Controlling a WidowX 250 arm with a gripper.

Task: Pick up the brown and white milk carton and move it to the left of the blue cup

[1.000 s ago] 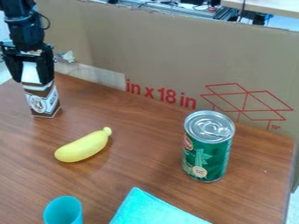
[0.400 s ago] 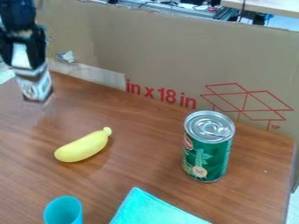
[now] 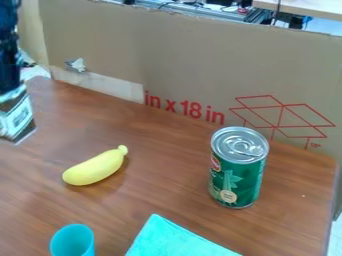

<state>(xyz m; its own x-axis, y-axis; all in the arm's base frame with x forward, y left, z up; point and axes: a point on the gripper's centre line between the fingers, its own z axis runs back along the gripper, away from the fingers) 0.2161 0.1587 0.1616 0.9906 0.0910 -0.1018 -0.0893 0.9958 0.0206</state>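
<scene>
You have the end effector [image 3: 9,89] clamped on the brown-and-white carton [image 3: 17,119], which lies directly below it at the view's left edge, its long axis slightly tilted, the base angled rightward, up-left of the yellow banana [image 3: 95,168].

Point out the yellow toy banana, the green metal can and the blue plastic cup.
Yellow toy banana [image 3: 95,168]: camera view, mid-body.
Green metal can [image 3: 235,181]: camera view, side.
Blue plastic cup [image 3: 81,248]: camera view, wall.

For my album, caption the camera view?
A black gripper holds a carton; banana, can, cup and cloth share the table.
</scene>
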